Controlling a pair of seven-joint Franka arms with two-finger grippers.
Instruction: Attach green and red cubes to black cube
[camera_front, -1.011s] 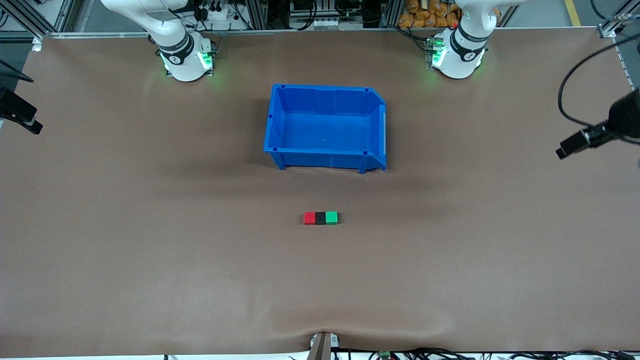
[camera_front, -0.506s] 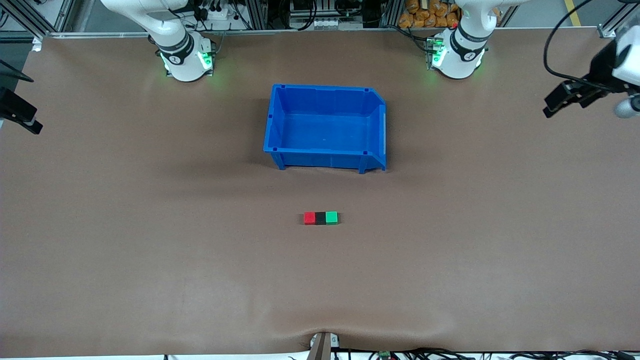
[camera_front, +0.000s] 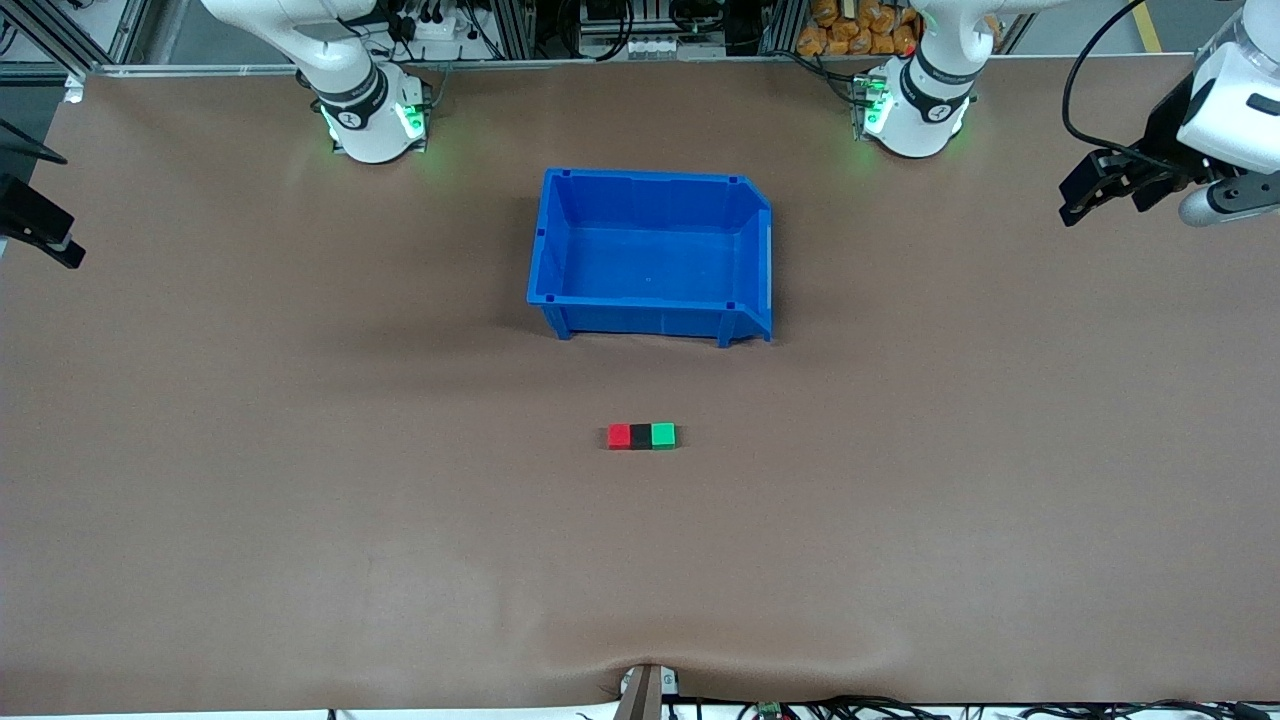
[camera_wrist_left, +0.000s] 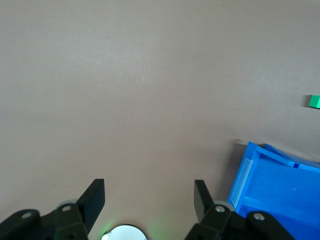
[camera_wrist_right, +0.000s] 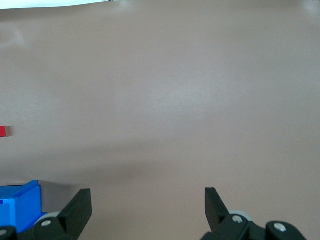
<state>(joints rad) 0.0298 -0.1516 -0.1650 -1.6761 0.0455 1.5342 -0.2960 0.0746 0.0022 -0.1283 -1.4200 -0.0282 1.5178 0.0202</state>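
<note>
The red cube (camera_front: 619, 436), the black cube (camera_front: 641, 436) and the green cube (camera_front: 663, 435) lie in one touching row on the table, black in the middle, nearer to the front camera than the blue bin (camera_front: 552, 250). My left gripper (camera_front: 1085, 195) is open and empty, up over the left arm's end of the table. In the left wrist view it (camera_wrist_left: 148, 200) sees the green cube (camera_wrist_left: 314, 101) at the frame's edge. My right gripper (camera_front: 60, 215) is open and empty over the right arm's end of the table. In the right wrist view it (camera_wrist_right: 146, 205) sees a sliver of the red cube (camera_wrist_right: 2, 131).
The blue bin stands open and holds nothing, between the two arm bases and the cubes. It also shows in the left wrist view (camera_wrist_left: 250, 172) and in the right wrist view (camera_wrist_right: 20, 200). Brown table cloth lies all round the cubes.
My left gripper has swung up and away toward the arms' edge of the table at the left arm's end. The cubes, the bin and the right arm have not moved.
</note>
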